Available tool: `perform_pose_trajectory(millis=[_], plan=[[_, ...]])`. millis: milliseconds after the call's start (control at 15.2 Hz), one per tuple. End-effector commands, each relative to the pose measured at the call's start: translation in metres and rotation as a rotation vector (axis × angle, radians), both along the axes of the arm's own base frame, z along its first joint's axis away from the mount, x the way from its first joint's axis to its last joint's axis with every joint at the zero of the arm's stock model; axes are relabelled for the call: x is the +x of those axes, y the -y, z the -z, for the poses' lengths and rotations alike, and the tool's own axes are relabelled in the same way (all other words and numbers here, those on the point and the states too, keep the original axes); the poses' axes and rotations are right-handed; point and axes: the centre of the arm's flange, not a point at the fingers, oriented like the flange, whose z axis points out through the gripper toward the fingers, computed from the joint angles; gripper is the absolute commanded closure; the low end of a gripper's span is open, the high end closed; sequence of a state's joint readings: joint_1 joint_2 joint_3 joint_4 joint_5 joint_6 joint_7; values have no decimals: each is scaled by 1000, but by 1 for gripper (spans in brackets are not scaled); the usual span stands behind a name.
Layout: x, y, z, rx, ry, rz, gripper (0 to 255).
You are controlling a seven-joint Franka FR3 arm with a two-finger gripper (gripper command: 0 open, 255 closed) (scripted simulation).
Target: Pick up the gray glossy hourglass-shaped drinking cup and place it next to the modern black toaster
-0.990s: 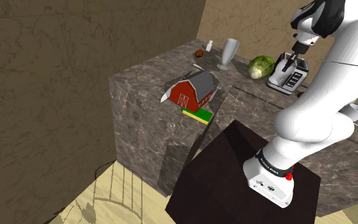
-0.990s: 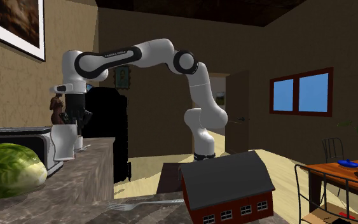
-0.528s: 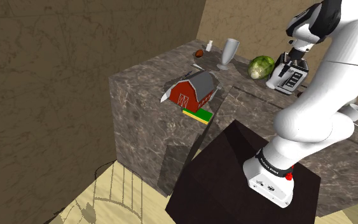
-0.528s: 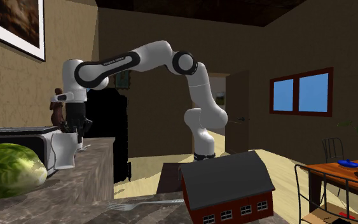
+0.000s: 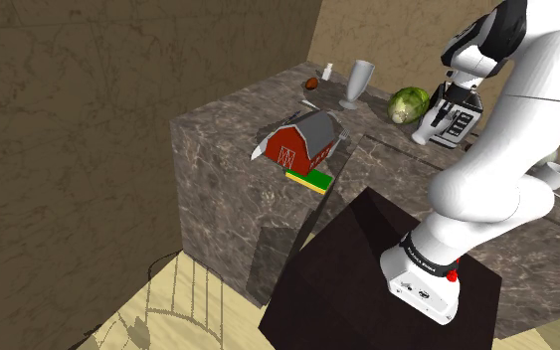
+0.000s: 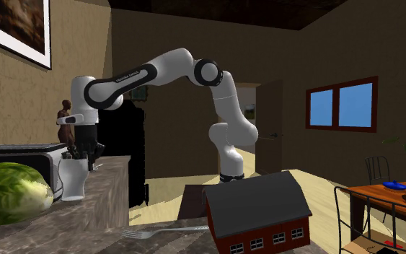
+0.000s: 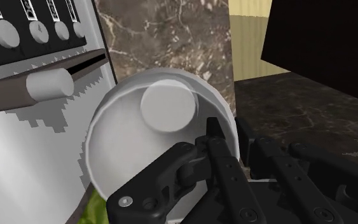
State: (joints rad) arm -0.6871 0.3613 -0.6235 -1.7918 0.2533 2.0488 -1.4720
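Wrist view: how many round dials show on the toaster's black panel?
4 dials, side by side in one row on the panel of the toaster, next to its lever; more may be cut off.

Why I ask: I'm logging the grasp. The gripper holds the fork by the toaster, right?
Not the fork. The gripper holds the cup by the toaster; the wrist view shows its fingers clasping the cup's rim. The fork lies on the counter.
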Motion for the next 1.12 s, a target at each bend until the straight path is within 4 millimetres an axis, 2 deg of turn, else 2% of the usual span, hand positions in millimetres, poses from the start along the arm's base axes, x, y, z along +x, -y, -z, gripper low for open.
perform_pose_trajectory(millis=[0, 264, 330, 660, 924, 1056], plan=[[0, 0, 0, -1, 0, 0, 255], [0, 0, 0, -1, 0, 0, 255], [0, 0, 0, -1, 0, 0, 0], [0, 0, 0, -1, 0, 0, 0], [0, 2, -50, -1, 0, 0, 0], [0, 2, -50, -1, 0, 0, 0]])
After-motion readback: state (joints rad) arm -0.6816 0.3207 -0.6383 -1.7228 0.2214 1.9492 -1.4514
